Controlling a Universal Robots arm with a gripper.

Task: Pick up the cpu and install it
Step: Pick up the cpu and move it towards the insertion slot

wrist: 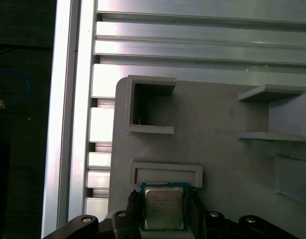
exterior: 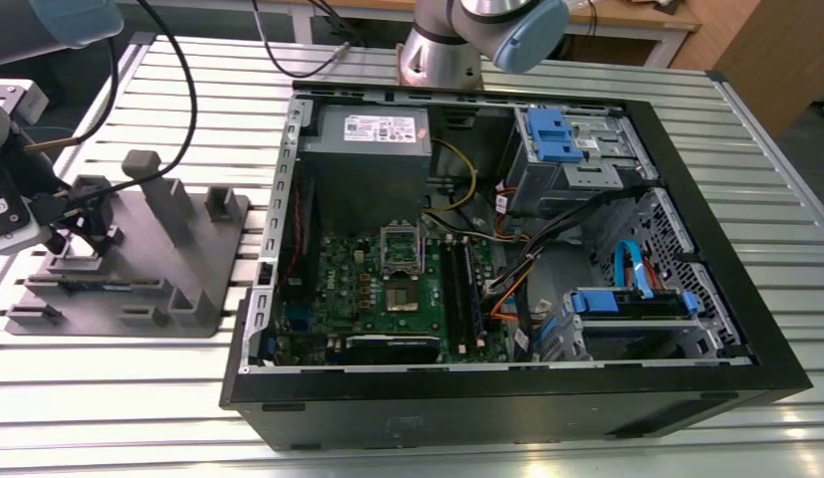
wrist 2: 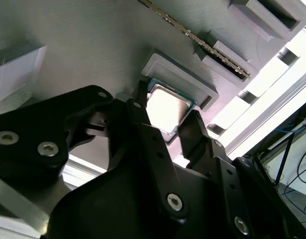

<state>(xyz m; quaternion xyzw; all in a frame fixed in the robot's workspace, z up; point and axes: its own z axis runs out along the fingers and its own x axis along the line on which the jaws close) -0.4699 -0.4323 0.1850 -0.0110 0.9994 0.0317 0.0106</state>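
I stood at a wide silvery table of ribbed aluminium profiles [exterior: 120,398], whose long slats ran across the exterior view from left to right. The light came from above and lay in pale bright bands on the slats; in the first wrist view some of them shone almost white. Beyond the far edge of the table there was a light brown wooden desk top [exterior: 625,12] on a white frame. Near it, at the exterior view's right, stood a darker brown wooden panel [exterior: 770,50]. Beside the table's edge, in the first wrist view, the dark floor [wrist: 23,159] was in shadow, and a thin blue cable [wrist: 27,84] lay there in a loop.
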